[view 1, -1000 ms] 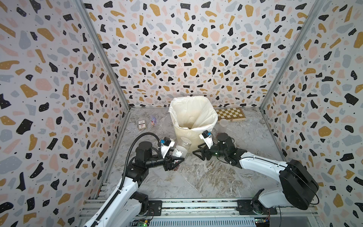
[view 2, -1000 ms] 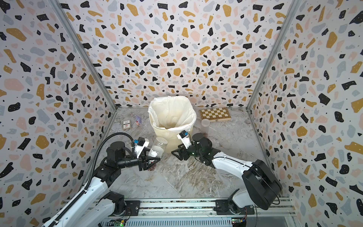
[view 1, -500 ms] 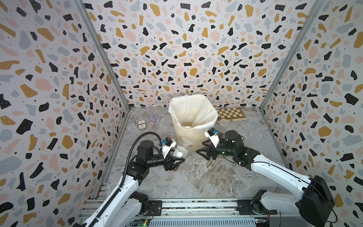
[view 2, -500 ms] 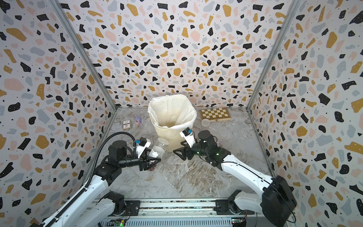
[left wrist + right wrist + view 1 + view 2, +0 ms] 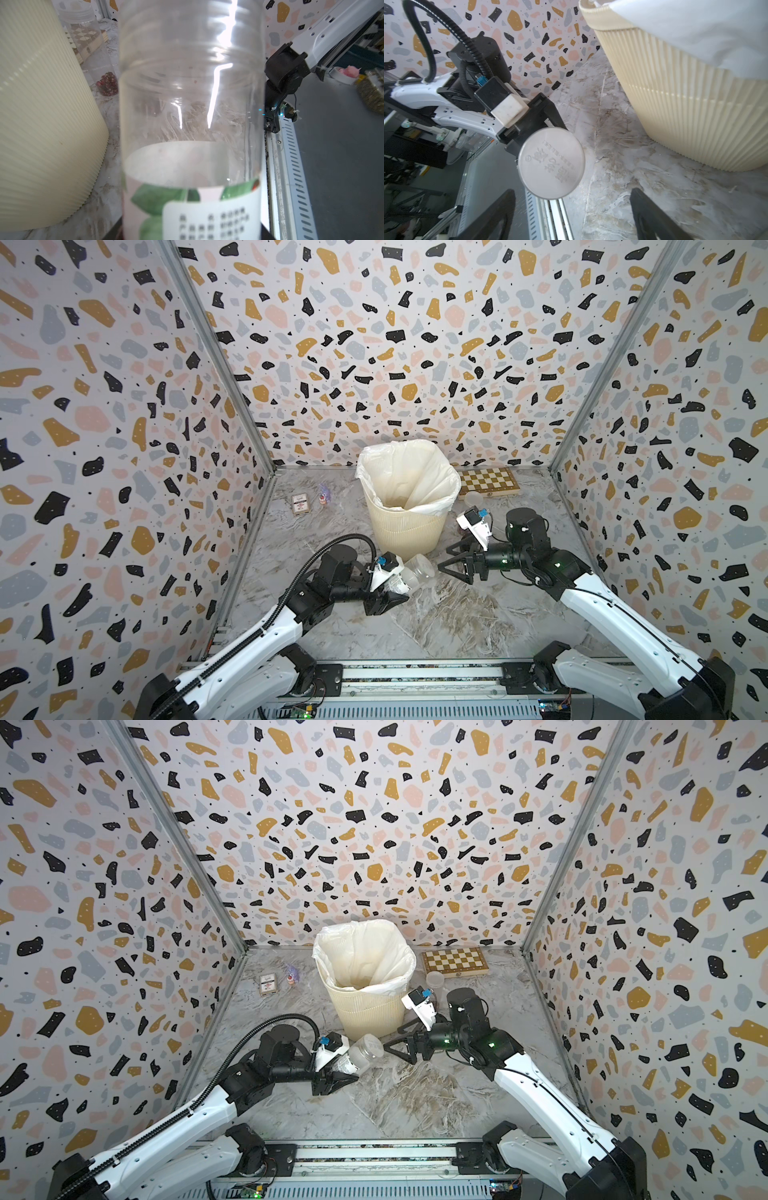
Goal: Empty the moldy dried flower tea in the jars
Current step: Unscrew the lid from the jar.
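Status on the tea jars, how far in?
Done: nothing confirmable; I can't make out any contents in the bin. In hand: left gripper holds a labelled jar on its side, lid on; right gripper open, just clear of the lid. Left, likely: unscrew, tip into the bin, then the second jar by the chessboard, tea in its bottom.

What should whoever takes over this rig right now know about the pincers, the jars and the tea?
Left pincer: shut on the labelled jar, held tilted near the bin, lid on.
Right pincer: open, empty, facing that lid.
Second jar: lidded, by the chessboard, dried flower tea in its bottom.
Done: neither lid off.
Left: remove lids, tip tea into bin.
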### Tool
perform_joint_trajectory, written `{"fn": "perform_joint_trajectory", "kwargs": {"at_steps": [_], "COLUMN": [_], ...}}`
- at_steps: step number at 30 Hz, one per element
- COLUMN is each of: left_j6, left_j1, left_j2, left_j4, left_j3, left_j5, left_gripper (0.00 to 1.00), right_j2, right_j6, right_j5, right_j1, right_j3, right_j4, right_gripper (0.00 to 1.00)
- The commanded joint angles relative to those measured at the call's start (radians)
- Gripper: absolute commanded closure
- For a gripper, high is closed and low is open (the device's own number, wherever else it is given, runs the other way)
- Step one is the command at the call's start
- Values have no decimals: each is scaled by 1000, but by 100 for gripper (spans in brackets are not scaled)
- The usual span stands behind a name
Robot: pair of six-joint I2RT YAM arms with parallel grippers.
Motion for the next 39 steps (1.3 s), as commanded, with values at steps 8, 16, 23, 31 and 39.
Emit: {"fn": "perform_joint_trajectory", "kwargs": {"at_steps": [8, 16, 23, 31, 39], "left_j6": [122, 141, 145, 115, 75], "left_j1": [-82, -100, -103, -102, -101], "left_j2": [51, 61, 63, 63, 73], "left_j4": [51, 72, 71, 4, -21], "left_j3": [50, 49, 50, 96, 138], "left_j5": [-176, -233, -214, -67, 90], "left_gripper": [42, 42, 42, 42, 42], "right_j2": [86, 158, 189, 157, 53], "right_j6": [-53, -79, -108, -212, -316], "right_j5": [-4, 19, 12, 14, 9], "right_j1": [69, 90, 99, 111, 122], "right_j3": [89, 120, 122, 80, -34], "right_j4": [-111, -119, -121, -107, 30], "right_gripper": [12, 18, 32, 45, 50]}}
